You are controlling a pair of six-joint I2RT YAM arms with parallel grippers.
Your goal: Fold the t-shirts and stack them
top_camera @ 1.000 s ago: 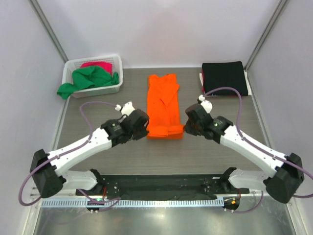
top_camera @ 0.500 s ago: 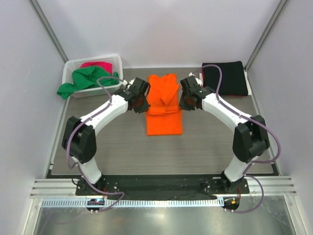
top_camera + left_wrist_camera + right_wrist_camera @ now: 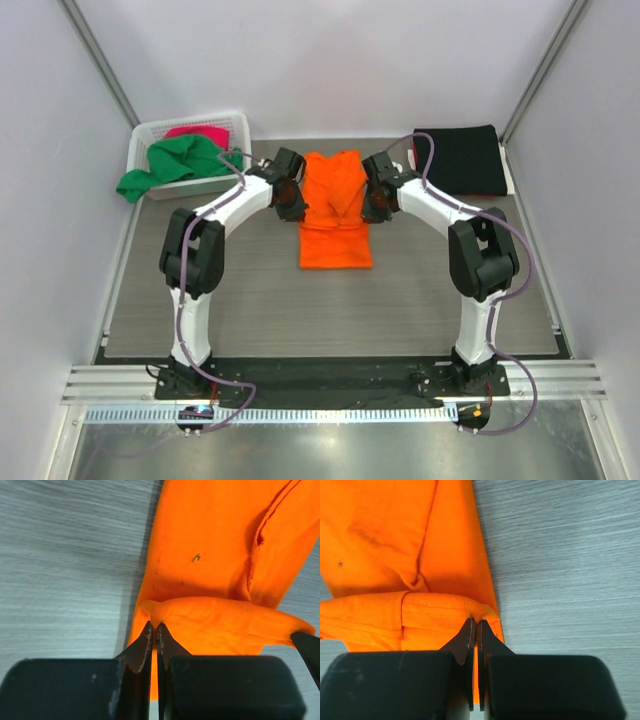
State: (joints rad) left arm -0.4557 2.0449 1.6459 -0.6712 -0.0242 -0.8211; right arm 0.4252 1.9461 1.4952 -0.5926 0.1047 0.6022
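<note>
orange cloth t-shirt (image 3: 336, 240), bright and short-sleeved, lies lengthwise mid-table on the grey wood-grain tabletop (image 3: 250, 300), its near end doubled up over the middle. from above, my left gripper (image 3: 296, 207) sits at the shirt's left edge and my right gripper (image 3: 372, 207) at its right edge, but that view hides the fingertips. my wrist cameras show them: on each side the dark fingers are pressed nearly together, pinching a raised corner of the folded orange hem, held up off the layer beneath. only the overhead view takes in the rest: a folded black t-shirt (image 3: 460, 160) at the far right corner. far left, a green t-shirt (image 3: 185, 160) spills over a white plastic lattice basket (image 3: 240, 125) with a magenta-pink t-shirt (image 3: 200, 132) inside.
</note>
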